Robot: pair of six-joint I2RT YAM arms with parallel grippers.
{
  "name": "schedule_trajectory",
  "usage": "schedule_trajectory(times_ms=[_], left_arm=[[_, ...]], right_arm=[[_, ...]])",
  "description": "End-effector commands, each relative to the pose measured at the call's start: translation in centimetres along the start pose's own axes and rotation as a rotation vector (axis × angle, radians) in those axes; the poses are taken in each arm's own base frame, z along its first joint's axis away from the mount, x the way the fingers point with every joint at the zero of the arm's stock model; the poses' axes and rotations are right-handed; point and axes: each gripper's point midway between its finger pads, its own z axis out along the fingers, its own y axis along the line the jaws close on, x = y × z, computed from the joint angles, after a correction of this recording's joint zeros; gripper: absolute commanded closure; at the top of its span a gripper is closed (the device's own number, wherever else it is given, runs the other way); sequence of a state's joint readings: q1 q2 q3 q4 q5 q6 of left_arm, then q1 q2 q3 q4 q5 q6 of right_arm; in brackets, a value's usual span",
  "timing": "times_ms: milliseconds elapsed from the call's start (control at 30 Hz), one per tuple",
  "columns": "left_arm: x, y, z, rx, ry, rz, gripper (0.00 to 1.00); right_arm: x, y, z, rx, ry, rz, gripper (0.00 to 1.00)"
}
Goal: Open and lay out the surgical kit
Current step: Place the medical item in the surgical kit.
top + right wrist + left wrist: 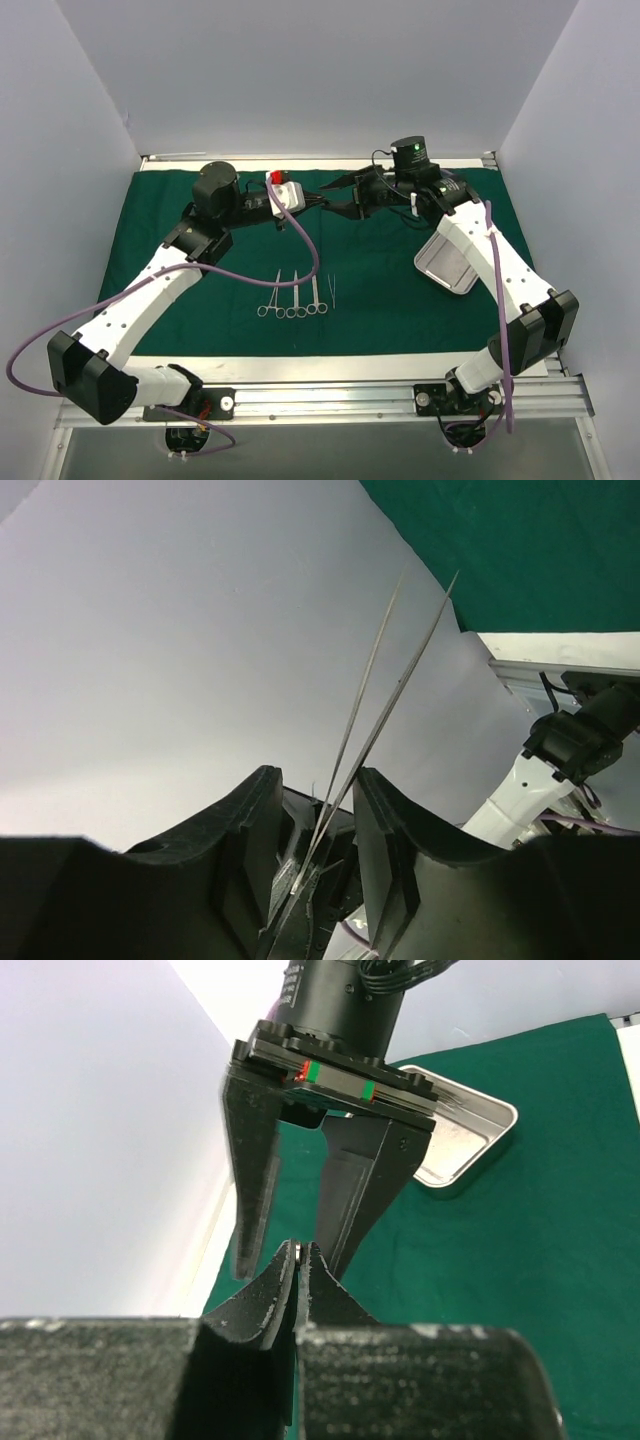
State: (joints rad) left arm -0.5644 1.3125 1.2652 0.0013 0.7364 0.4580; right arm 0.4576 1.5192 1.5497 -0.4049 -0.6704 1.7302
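Matt cloth point(380, 310); shiny steel tray point(445, 268), tweezers point(326, 820)

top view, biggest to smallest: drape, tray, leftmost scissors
1. drape
2. tray, though the right arm hides part of it
3. leftmost scissors, clearly the smallest

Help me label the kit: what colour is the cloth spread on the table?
The cloth is dark green and plain; it shows best in the top external view.

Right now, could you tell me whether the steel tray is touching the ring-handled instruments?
Apart. The top view shows bare green cloth between the steel tray and the ring-handled instruments laid in a row.
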Motion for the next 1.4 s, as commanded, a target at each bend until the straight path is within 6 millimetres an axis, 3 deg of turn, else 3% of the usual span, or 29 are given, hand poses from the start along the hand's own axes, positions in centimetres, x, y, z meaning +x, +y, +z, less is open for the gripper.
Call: schedule_trajectory(times_ms=[0,267,367,467,567,600,633,667,700,733,767,800,833,867,933,1000,1033,1067,1167,1233,1367], left_arm=[[-2.4,-0.6,-0.7,0.02,-0.065,0.079,0.98],[-1.9,-1.6,-0.7,0.063,-0.059,0.06,0.96],[-1.8,-1.7,-0.8,0.056,-0.036,-0.013,0.75],[-2.1,-1.7,-1.5,0.028,-0.039,-0.074,0.61],[-2.7,-1.3,-2.4,-0.045,-0.08,-0.146,0.44],[-1.4,-1.5,-2.7,-0.068,-0.064,-0.198,0.34],[-1.9,-0.6,-3.5,-0.133,-0.086,-0.221,0.16],[-1.2,0.1,-4.3,-0.174,-0.086,-0.325,0.02],[-0.7,0.3,-4.9,-0.197,-0.091,-0.388,0.06],[0.6,0.5,-5.6,-0.244,-0.081,-0.46,0.06],[1.8,1.5,-6.7,-0.313,-0.072,-0.593,0.06],[2.7,1.8,-7.3,-0.365,-0.057,-0.659,0.06],[4.8,1.4,-8.2,-0.438,0.011,-0.749,0.06],[6.3,2.7,-9.5,-0.584,0.054,-0.796,0.06],[9.9,1.8,-11.6,-0.709,0.214,-0.908,0.06],[11.1,2.4,-13.5,-0.83,0.289,-0.957,0.06],[12.9,1.3,-14.7,-0.861,0.393,-1.013,0.06],[12.5,1.7,-15.2,-0.876,0.416,-1.014,0.06],[14.8,0.0,-15.9,-0.85,0.563,-1.102,0.06],[15.8,-1.0,-15.9,-0.815,0.632,-1.166,0.06],[16.3,-1.8,-16.3,-0.813,0.655,-1.197,0.06]], right_arm=[[1.3,0.9,-0.5,-0.038,0.035,-0.02,0.66],[1.6,1.2,-0.4,-0.082,0.04,0.005,0.99],[1.3,1.7,-0.4,-0.097,0.023,-0.012,1.0],[0.4,1.4,-0.2,-0.09,-0.006,-0.048,1.0],[-2.3,0.0,0.1,-0.03,-0.067,-0.145,1.0],[-4.0,-0.3,-0.2,-0.018,-0.102,-0.166,1.0],[-5.4,-1.7,0.1,0.034,-0.126,-0.241,1.0],[-6.4,-2.2,0.1,0.056,-0.148,-0.283,1.0],[-7.6,-2.6,0.0,0.082,-0.185,-0.332,1.0],[-9.2,-4.3,0.3,0.164,-0.208,-0.346,1.0],[-10.3,-5.5,0.3,0.223,-0.222,-0.475,1.0],[-11.4,-5.2,0.0,0.255,-0.276,-0.557,1.0],[-12.5,-7.1,0.5,0.362,-0.281,-0.604,1.0],[-13.2,-7.8,0.4,0.422,-0.291,-0.738,1.0],[-14.9,-9.1,0.5,0.524,-0.357,-0.853,1.0],[-14.8,-10.9,1.4,0.599,-0.347,-0.957,1.0],[-15.4,-12.6,1.7,0.654,-0.361,-0.978,1.0],[-14.5,-13.6,2.6,0.676,-0.345,-1.019,1.0],[-14.1,-17.3,4.3,0.724,-0.313,-1.046,1.0],[-13.9,-18.5,5.2,0.718,-0.314,-1.058,1.0],[-14.2,-21.8,6.4,0.789,-0.317,-1.104,1.0]])
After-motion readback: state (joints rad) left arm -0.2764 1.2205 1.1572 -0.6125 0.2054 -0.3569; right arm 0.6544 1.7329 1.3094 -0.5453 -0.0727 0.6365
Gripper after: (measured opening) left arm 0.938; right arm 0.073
